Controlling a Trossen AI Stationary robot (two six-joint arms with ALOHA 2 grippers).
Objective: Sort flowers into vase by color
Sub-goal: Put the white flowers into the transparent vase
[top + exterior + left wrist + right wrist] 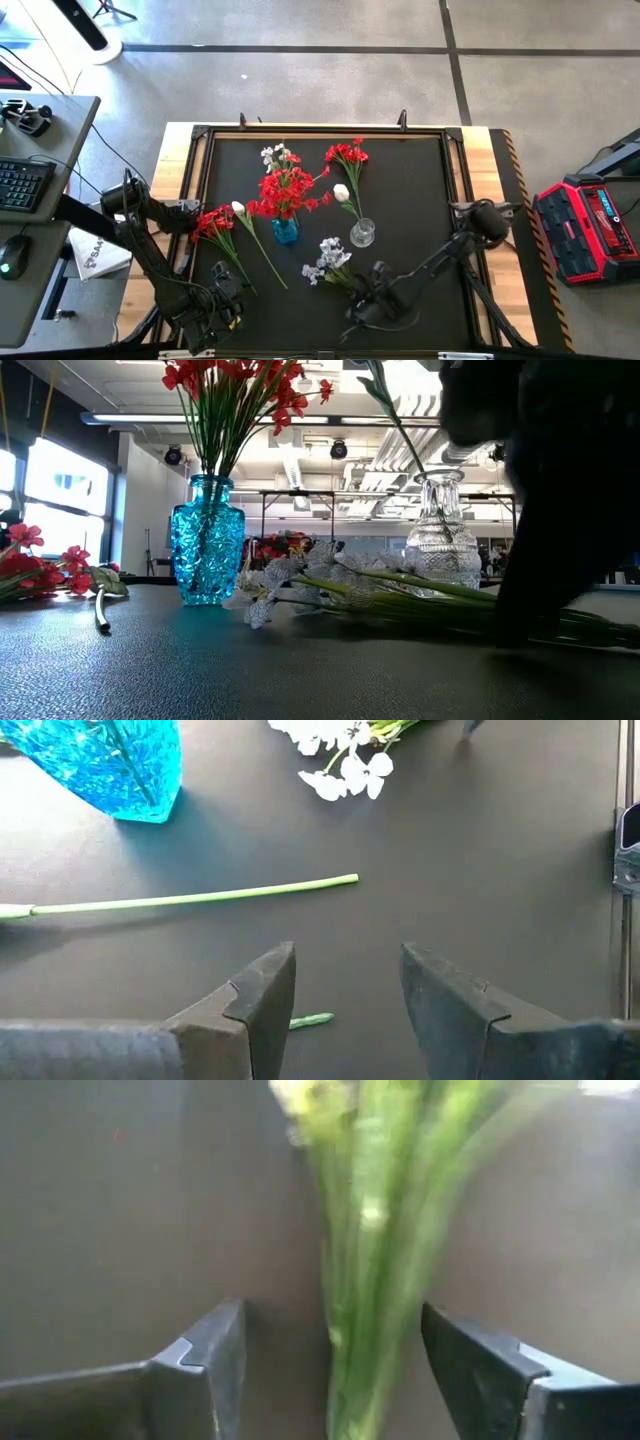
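Two sets of jaws stand apart on our bench, and only one is at work. Our right gripper (pixel 330 1370) is low over the green stems of the white sprig (pixel 330 258), its jaws wide on either side of the stems and, as far as the right wrist view shows, not clamped on them. That sprig lies flat just in front of the clear vase (pixel 362 234), blossoms toward the blue vase (pixel 285 231).

Our left gripper (pixel 345 1010) waits with jaws open at the near left of the bench, well apart from the clear vase, a loose white-budded stem (pixel 256 238) lying ahead of it.

Beside the clear vase, the blue vase already carries a full head of red blossoms (pixel 287 188); the clear vase holds one white bud (pixel 342 192). More red sprigs lie loose: one bunch (pixel 216 224) left of the blue vase, another (pixel 347 155) behind the clear vase. A white sprig (pixel 281 155) also shows behind the blue vase.

We judge the step in hand to be the pickup of the white sprig. Next, the jaws must close squarely on the stems, lift, turn the sprig upright and thread the stem ends into the clear vase's narrow neck without knocking it.
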